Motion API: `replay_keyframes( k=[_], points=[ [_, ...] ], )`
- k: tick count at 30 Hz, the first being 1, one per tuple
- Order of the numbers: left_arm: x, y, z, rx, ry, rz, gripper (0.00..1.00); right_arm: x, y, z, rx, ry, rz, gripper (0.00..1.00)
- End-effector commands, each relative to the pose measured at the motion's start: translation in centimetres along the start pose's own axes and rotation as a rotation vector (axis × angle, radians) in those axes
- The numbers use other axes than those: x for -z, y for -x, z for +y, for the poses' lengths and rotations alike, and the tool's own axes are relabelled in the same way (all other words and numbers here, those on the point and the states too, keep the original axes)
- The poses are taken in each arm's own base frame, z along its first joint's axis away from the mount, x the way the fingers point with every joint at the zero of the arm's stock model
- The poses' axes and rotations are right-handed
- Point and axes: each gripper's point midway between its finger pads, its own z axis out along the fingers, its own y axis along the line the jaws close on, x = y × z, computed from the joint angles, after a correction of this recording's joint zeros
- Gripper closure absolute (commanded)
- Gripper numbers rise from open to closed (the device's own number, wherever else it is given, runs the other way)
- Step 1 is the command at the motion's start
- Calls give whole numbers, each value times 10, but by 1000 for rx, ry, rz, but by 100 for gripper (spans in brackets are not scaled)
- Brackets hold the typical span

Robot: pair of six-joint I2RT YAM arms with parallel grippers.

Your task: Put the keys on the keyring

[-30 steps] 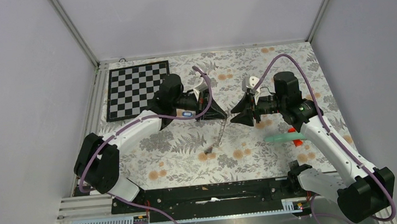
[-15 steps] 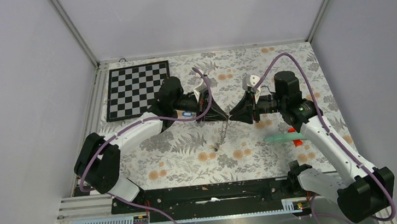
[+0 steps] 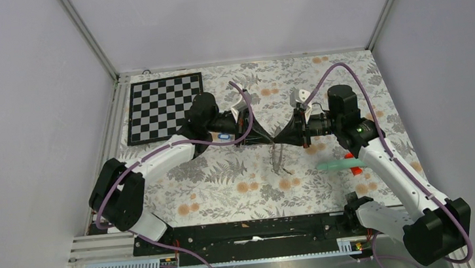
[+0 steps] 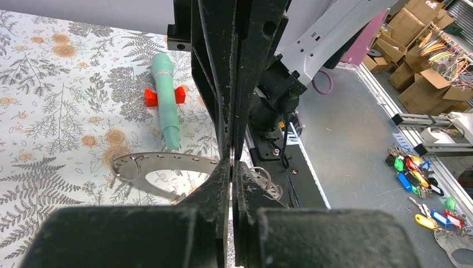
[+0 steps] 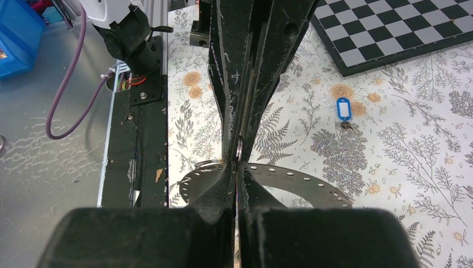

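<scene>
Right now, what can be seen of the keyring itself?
The keyring is a large, flat, dark-grey hoop that looks like metal, with a wide hollow centre and a row of small holes along its band. The left gripper and the right gripper meet tip to tip and both pinch its rim at one spot. It hangs below them, nearly edge-on from above. Whether its low edge touches the floral cloth cannot be told.
</scene>
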Motion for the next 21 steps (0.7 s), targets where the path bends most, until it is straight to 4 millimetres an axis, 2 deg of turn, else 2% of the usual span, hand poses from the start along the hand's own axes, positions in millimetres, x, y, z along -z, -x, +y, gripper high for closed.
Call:
replay_keyframes(
  k=[1, 4, 5, 8, 10, 13, 21],
  points=[
    [-3, 5, -3, -82, -23, -5, 93, 1, 6, -10, 72, -36, 7, 100],
    [1, -2, 9, -141, 31, 62, 76, 6, -1, -19, 104, -101, 83, 100],
    [2, -5, 16, -201, 54, 93, 66, 6, -6, -20, 110, -113, 113, 100],
    [9, -9, 30, -279, 119, 179, 56, 6, -19, -21, 125, -139, 212, 100],
    [14, -13, 33, -304, 140, 223, 53, 6, -27, -19, 120, -142, 259, 100],
    [14, -12, 36, -334, 152, 231, 50, 7, -28, -16, 111, -143, 281, 100],
    [1, -21, 30, -385, 96, 274, 56, 4, -23, -15, 83, -151, 308, 100]
  ],
)
